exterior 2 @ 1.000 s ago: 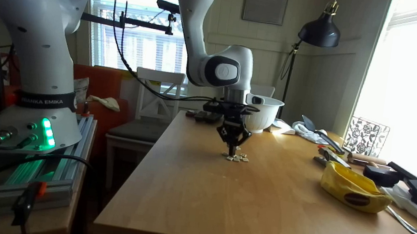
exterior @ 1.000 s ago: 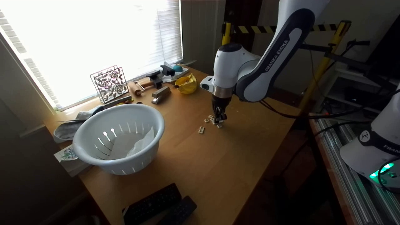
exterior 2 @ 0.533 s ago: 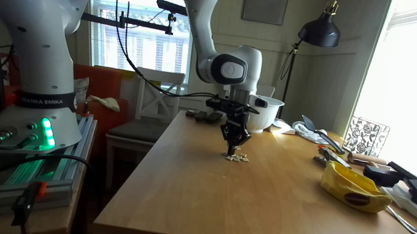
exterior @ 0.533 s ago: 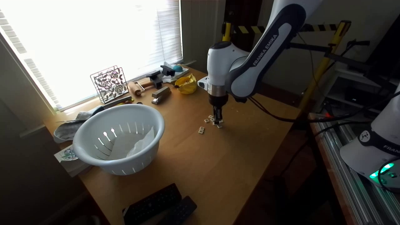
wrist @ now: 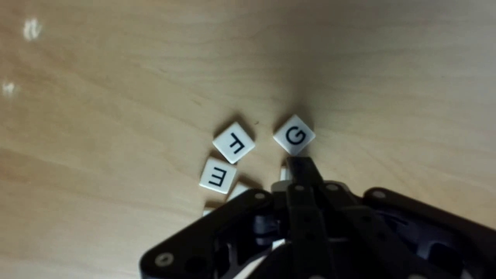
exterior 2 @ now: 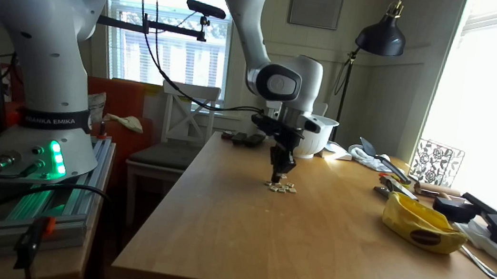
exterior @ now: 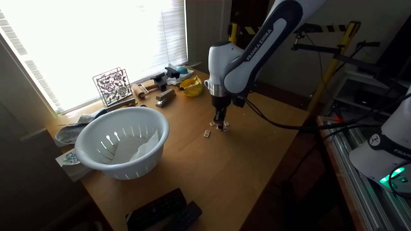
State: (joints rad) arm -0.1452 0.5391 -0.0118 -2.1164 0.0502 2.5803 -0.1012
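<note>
Gripper [wrist: 303,166] clenched, finger vs. finger, nothing seen btwn; it hangs low over the letter tiles [exterior 2: 281,190] on the wooden table [exterior 2: 311,248], contact w/ them can't be told. Wrist view, from the tips: G tile [wrist: 294,135] approx. 12 o'clock, just beside; F tile [wrist: 234,142] btwn 9 and 10; E-like tile [wrist: 218,175] near 9; others part-hidden by the gripper, letters unreadable. In an exterior view a tile pair [exterior: 207,133] lies apart at 8 o'clock, white colander [exterior: 144,166] well off at 9.

Step in hand, prob.: close work on the tiles w/ tips together. To do it well: tips at tile-edge ht., push on sides, not faces; short, slow strokes, since small flat tiles prob. skid or flip. Don't press down hard. Check both exterior views, esp. for tiles the gripper hides from the wrist cam.
</note>
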